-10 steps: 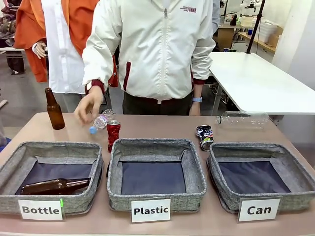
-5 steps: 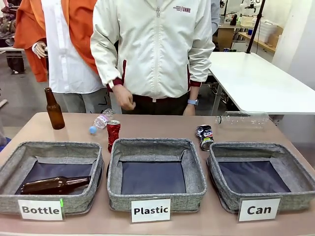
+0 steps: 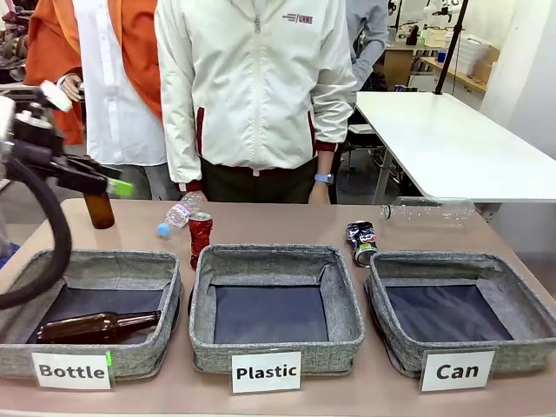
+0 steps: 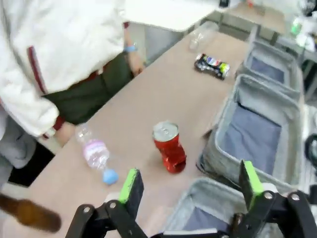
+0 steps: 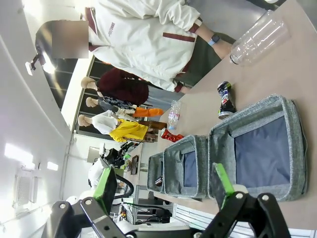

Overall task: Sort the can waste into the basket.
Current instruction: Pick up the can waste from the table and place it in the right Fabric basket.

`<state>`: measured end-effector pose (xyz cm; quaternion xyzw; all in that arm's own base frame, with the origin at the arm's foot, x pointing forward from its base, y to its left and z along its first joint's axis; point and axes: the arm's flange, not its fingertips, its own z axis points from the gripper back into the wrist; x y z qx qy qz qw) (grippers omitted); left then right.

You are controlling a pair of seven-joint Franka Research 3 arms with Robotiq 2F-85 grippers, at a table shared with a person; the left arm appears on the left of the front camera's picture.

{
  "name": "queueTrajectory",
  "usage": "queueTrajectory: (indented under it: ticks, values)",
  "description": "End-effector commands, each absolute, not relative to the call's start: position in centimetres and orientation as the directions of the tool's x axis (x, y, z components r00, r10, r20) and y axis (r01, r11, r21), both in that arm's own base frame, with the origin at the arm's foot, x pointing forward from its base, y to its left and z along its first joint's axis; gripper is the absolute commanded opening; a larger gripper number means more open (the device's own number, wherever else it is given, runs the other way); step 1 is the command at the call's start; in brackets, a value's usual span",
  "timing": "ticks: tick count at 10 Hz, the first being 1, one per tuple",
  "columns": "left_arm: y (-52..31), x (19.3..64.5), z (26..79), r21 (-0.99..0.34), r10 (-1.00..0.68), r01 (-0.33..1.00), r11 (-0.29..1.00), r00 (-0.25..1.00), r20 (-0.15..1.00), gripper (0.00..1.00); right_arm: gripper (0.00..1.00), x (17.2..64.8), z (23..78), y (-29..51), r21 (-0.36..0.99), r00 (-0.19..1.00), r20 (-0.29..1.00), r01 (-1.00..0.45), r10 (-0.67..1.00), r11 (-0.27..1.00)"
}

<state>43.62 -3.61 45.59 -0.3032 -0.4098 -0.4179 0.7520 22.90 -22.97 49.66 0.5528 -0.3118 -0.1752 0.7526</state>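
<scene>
Red can [image 3: 201, 239] with silver top, blue-black can [image 3: 361, 242] with logo print, grey basket [image 3: 521, 352] with dark floor, white label [image 3: 457, 371]

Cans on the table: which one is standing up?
The dented red can, by the middle basket's far left corner; the crushed dark can lies on its side.

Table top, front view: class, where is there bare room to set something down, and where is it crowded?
Bare: the table strip behind the Plastic basket, between the red can and the crushed dark can; also the floors of that basket and the Can basket. Crowded: the far left, where brown bottle, small plastic bottle and red can cluster.
</scene>
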Motion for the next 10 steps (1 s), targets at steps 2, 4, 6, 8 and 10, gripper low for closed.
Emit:
queueTrajectory:
  ticks: [2,4,6,8,10]
  values:
    - [-6.3,45.4,41.5,-0.013,-0.579,0.987,0.158,0.104,0.809,1.00,1.00,23.1,49.7,-23.1,0.940,0.732,0.299,-0.116,-0.612,0.322]
    - [-7.1,44.4,42.1,-0.060,-0.532,0.964,0.257,0.194,0.824,1.00,1.00,23.1,49.7,-23.1,0.940,0.732,0.299,-0.116,-0.612,0.322]
    - [-7.1,44.4,42.1,-0.060,-0.532,0.964,0.257,0.194,0.824,1.00,1.00,23.1,49.7,-23.1,0.940,0.732,0.299,-0.116,-0.612,0.322]
    - [-7.1,44.4,42.1,-0.060,-0.532,0.964,0.257,0.194,0.824,1.00,1.00,23.1,49.7,-23.1,0.940,0.732,0.299,-0.116,-0.612,0.322]
    - [-7.2,46.8,41.7,0.011,-0.531,0.966,0.259,0.133,0.837,1.00,1.00,23.1,49.7,-23.1,0.940,0.732,0.299,-0.116,-0.612,0.322]
